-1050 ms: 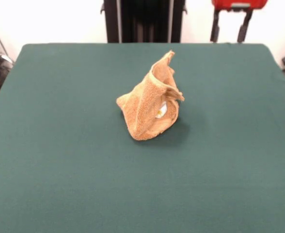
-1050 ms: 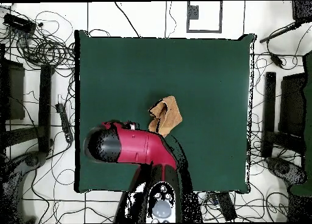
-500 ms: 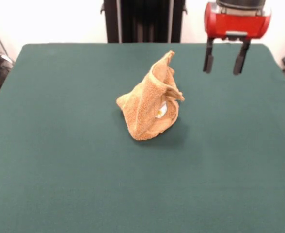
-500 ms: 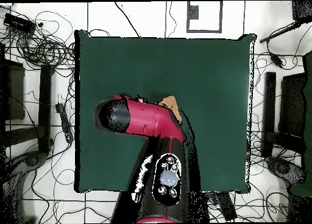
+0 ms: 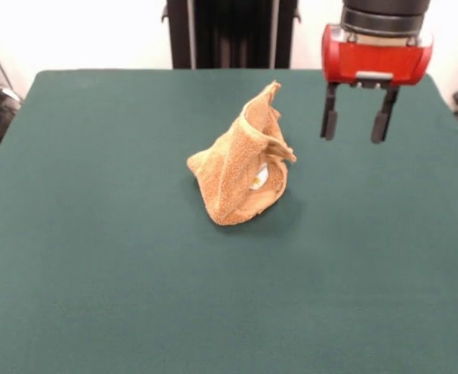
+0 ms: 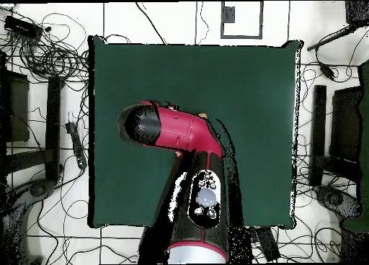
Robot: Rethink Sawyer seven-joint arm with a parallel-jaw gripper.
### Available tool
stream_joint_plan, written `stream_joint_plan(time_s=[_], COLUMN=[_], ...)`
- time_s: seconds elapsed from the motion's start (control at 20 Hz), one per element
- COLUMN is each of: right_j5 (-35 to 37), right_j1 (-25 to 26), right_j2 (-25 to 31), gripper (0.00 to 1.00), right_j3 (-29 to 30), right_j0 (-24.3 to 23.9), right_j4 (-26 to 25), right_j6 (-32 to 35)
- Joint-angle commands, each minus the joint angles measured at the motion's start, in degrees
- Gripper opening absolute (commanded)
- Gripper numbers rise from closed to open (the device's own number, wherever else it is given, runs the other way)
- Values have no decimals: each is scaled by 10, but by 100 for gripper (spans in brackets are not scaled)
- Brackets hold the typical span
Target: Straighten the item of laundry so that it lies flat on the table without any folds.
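Front view shows us the towel (image 5: 241, 161) bunched into an upright crumpled cone near the middle of the green table (image 5: 96, 273). Our gripper (image 5: 354, 125) hangs in the air to its right, apart from it, fingers spread and empty. From overhead, our arm (image 6: 176, 129) hides nearly all of the towel.

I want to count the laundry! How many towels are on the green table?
1. The orange-tan towel stands crumpled in a peak near the middle of the table, left of the open gripper in the front view. From overhead the arm hides nearly all of it.
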Motion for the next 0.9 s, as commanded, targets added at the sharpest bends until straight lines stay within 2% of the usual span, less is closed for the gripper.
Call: stream_joint_plan(time_s=[0.05, 0.25, 0.45, 0.9], right_j5=[46, 67, 37, 18], right_j1=[38, 60, 90, 111], right_j2=[24, 17, 22, 27], gripper=[100, 100, 100, 100], right_j3=[10, -27, -37, -42], right_j0=[-4, -10, -19, -25], right_j4=[29, 31, 27, 24], right_j6=[139, 140, 129, 123])
